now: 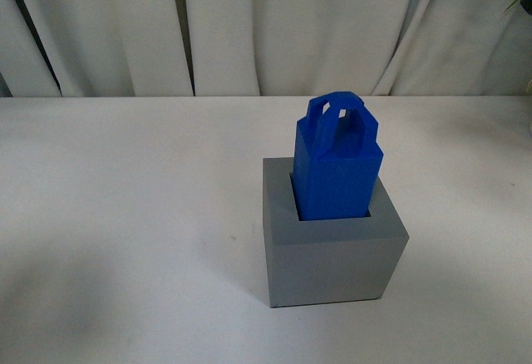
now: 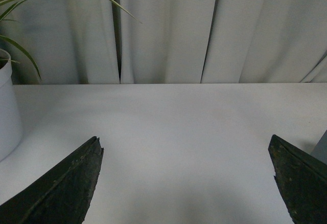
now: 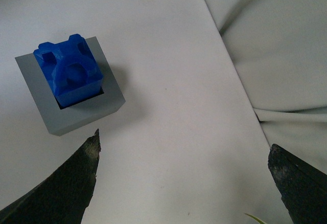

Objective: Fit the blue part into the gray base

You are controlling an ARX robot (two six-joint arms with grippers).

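The blue part [image 1: 337,161] stands upright in the square recess of the gray base [image 1: 332,256], its tapered top and loop handle sticking out above the rim. Both also show in the right wrist view: the blue part [image 3: 69,70] inside the gray base [image 3: 76,116]. My right gripper [image 3: 184,144] is open and empty, high above the table and apart from the base. My left gripper [image 2: 185,139] is open and empty over bare table; a gray edge [image 2: 321,150] shows beside one finger. Of the arms, only a fingertip shows in the front view.
A white table [image 1: 125,214] carries the base. White curtains [image 1: 274,23] hang behind it. A white plant pot [image 2: 7,111] with green leaves stands at the table's edge in the left wrist view. A leaf tip [image 3: 258,218] shows in the right wrist view.
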